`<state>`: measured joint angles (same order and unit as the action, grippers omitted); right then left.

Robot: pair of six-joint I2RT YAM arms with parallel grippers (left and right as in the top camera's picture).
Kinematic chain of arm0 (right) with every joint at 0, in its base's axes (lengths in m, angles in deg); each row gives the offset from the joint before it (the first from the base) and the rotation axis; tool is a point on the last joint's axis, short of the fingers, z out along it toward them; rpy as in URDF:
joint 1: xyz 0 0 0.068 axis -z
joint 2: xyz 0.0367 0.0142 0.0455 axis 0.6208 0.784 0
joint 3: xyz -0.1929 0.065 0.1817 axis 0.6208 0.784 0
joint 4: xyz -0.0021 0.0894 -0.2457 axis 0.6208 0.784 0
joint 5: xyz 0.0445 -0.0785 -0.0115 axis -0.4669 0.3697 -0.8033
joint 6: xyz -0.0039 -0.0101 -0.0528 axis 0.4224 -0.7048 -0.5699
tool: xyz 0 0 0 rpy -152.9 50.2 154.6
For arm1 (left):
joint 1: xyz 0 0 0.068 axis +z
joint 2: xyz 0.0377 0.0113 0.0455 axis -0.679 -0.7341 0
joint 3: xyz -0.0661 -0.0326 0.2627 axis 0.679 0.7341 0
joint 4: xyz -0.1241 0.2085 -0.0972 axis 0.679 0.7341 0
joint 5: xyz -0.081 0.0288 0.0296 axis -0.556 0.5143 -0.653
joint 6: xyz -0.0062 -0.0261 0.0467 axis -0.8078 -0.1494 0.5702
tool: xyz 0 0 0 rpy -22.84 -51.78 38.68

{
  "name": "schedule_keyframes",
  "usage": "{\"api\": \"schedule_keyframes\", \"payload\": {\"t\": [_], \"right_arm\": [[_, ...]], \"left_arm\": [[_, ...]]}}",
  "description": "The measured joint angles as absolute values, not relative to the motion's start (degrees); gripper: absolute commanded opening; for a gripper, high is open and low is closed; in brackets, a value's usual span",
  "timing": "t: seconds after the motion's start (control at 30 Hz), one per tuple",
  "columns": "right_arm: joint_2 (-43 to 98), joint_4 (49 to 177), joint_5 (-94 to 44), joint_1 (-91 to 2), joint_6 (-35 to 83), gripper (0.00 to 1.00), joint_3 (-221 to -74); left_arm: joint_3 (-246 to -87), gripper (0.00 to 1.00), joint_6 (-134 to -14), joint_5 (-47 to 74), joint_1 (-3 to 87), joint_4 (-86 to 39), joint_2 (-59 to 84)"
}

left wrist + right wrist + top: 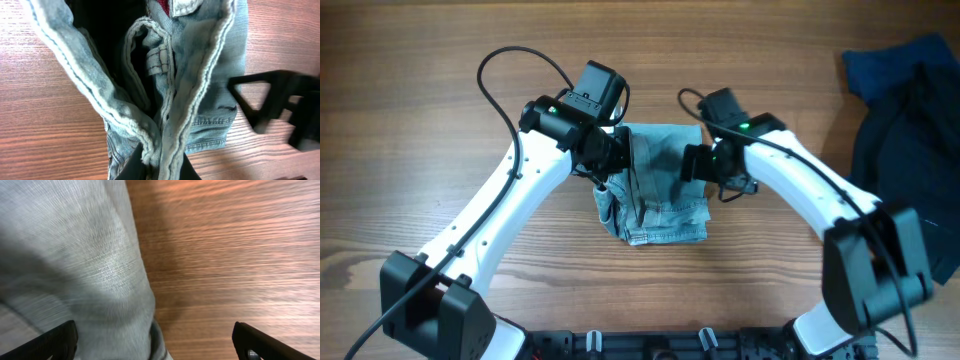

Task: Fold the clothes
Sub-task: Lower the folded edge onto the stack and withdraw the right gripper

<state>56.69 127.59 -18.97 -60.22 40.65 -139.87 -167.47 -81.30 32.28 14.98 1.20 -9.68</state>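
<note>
Wooden table point(420, 100), denim shorts point(665, 215) bunched at centre frame.
Left gripper point(157, 167) pinches a seamed fold; right gripper point(155, 342) has its fingers spread wide.

The dark pile point(910, 120) is running off the overhead's right edge; the shorts point(200, 75) are overflowing the left wrist view.

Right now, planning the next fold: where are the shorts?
Overhead, the jean shorts lie at table centre, left gripper shut on their left edge, right gripper open over their right edge; dark fabric pile far right.
</note>
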Motion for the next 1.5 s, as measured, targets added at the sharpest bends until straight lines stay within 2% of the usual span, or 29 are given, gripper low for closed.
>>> {"api": "schedule_keyframes", "payload": {"t": [0.33,0.63,0.73,0.8,1.17,1.5], "right_arm": [[51.3,132.2,-22.4,-51.7,37.2,1.0,-140.3],[51.3,132.4,-23.9,-50.2,35.3,1.0,-140.3],[51.3,132.4,-24.1,-50.2,35.3,1.0,-140.3],[51.3,132.4,-24.2,-50.1,35.3,1.0,-140.3],[51.3,138.6,-24.3,-42.4,34.1,1.0,-143.6],[51.3,139.0,-24.6,-42.3,31.4,1.0,-143.6]], "left_arm": [[-167.5,0.09,-82.9,32.5,12.3,1.2,-9.7],[-167.5,0.14,-85.4,32.8,9.7,0.2,-9.7],[-167.5,0.1,-86.3,32.8,8.9,-0.5,-9.7],[-167.5,0.04,-86.7,32.8,8.4,-0.8,-9.7],[-167.5,0.04,-91.7,38.9,6.6,2.2,-9.7],[-167.5,0.04,-92.9,41.3,7.2,3.3,-9.7]]}}
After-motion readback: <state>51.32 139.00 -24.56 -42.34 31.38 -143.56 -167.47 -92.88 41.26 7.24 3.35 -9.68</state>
